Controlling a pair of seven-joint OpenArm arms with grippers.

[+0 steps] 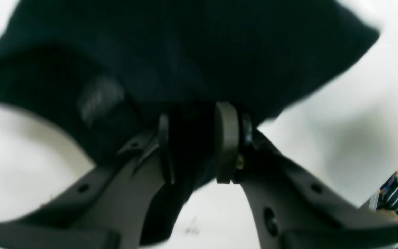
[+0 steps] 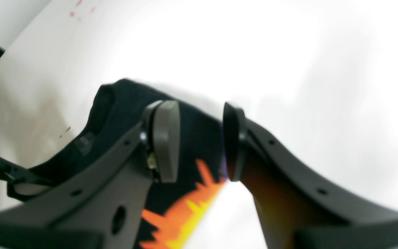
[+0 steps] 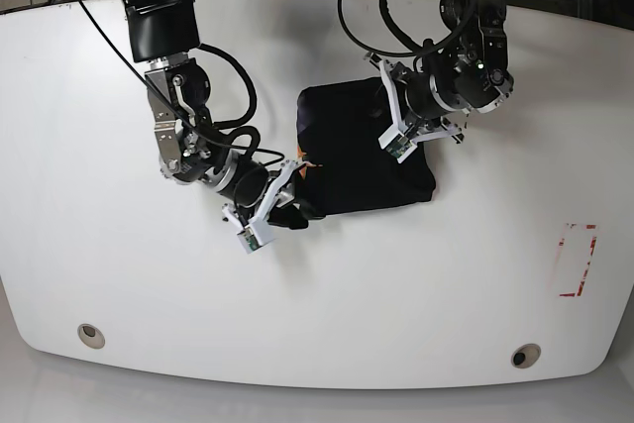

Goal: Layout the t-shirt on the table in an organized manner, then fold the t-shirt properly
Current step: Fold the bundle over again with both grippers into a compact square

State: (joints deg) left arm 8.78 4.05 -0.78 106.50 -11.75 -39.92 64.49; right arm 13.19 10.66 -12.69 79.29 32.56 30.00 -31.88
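Cloth of the t-shirt (image 3: 362, 151), soft and limp above the counter (image 3: 119, 274): left end effector (image 1: 193, 145) pinches an edge; right end effector (image 2: 199, 141) narrow around its edge, grip unclear.

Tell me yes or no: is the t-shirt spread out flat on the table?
No, the t-shirt hangs between the two grippers above the table.

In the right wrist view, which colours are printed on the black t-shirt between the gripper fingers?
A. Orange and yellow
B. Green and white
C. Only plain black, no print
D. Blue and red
A: the right wrist view shows a jagged orange and yellow print on the t-shirt, low in the gap at the right gripper.
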